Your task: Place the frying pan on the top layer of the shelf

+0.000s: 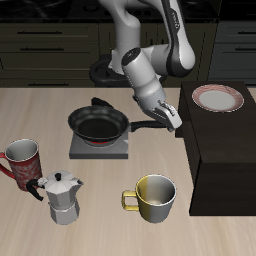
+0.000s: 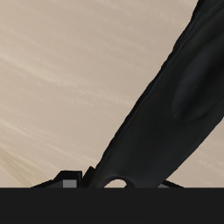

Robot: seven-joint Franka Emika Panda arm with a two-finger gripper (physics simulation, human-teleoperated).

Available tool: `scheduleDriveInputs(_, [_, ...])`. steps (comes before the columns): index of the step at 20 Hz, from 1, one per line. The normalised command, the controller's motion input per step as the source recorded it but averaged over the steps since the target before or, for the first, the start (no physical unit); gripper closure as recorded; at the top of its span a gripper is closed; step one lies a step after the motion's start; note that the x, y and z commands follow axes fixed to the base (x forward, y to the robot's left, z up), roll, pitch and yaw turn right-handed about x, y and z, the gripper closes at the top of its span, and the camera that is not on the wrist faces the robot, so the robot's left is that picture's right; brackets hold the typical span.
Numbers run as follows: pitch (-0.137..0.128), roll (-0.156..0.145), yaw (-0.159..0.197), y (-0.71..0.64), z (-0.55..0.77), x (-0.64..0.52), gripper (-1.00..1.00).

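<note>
black frying pan (image 1: pixel 98 123), dark shelf (image 1: pixel 225 150)

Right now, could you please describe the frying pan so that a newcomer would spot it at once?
Start at the big dark shelf with the plate on top, then look beside it to the grey burner. The frying pan sits on that burner, its thin handle pointing toward the shelf and the gripper. It is the only wide, shallow black vessel; the mugs and moka pot stand nearer the front edge.
</note>
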Motion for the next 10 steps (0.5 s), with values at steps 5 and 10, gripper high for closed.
scheduleDriveInputs(5, [0.010, -0.007, 0.004, -0.19, -0.11, 0.04, 1.00])
scheduleDriveInputs(10, [-0.009, -0.014, 0.060, -0.15, 0.14, -0.12, 1.00])
